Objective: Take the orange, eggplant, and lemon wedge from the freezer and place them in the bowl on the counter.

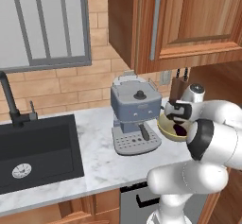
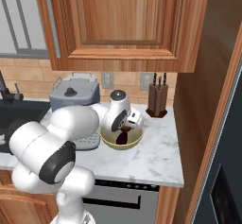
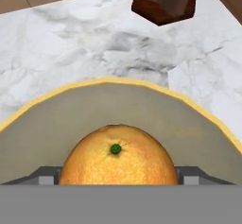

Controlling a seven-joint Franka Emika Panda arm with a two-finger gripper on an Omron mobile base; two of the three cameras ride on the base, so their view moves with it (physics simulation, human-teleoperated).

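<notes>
We're over the counter [image 1: 94, 147] now, and the gripper [image 2: 125, 132] hangs right above the bowl [image 2: 134, 141], pointing down into it. From the hand view the orange [image 3: 119, 156] sits between the two finger tips [image 3: 45, 176], green stem spot facing us, with the bowl's tan inside wall behind it and its yellow rim arching across. The jaws stand wide, one on each side of the fruit; whether they press on it or it lies loose in the bowl, we cannot tell from here.

In the right base view something dark shows inside the bowl just under the hand, too small for us to name with any certainty. The left base view gives us the same dark patch in the bowl, half hidden behind the gripper and wrist.

The bowl rests on the marble just right of the coffee machine [image 1: 134, 119], near the counter's right end. Farther back against the wall stands the knife block [image 2: 157, 101], apart from the bowl. Away to the left lies the black sink [image 1: 35, 152] with its dark tap. At the far right of the right base view, the dark edge of the freezer [image 2: 227, 180] rises.
</notes>
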